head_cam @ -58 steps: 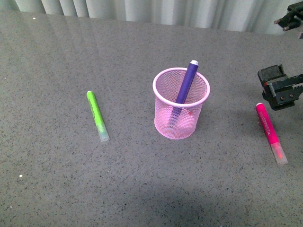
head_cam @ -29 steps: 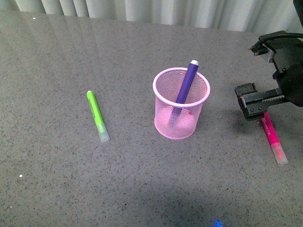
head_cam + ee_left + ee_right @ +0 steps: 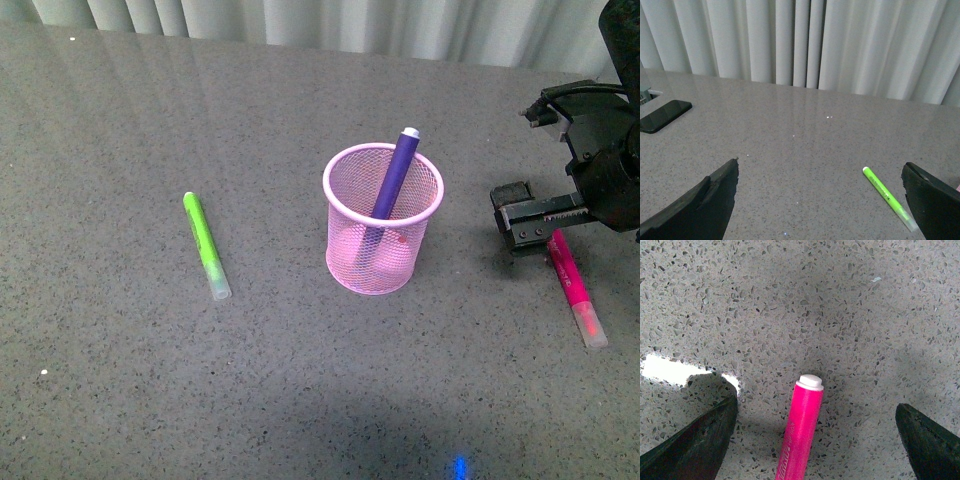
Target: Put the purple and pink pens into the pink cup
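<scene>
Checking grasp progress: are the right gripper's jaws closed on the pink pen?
No: the pink pen lies on the table between the right gripper's jaws, which stand wide apart, touching nothing.

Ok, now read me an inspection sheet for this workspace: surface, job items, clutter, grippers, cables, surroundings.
Surface: grey speckled tabletop; no spills seen.
Job's things: purple pen stands tilted inside the pink cup; pink pen lies flat on the table, to the right of the cup.
Clutter: lime-green marker lies left of the cup; a dark flat phone-like slab lies near the table's edge.
Grippers: right gripper open, straddling the far end of the pink pen, not gripping it; left gripper open and holding nothing.
Cables: black cable looped on the right arm.
Surroundings: pale pleated curtain behind the table.
</scene>
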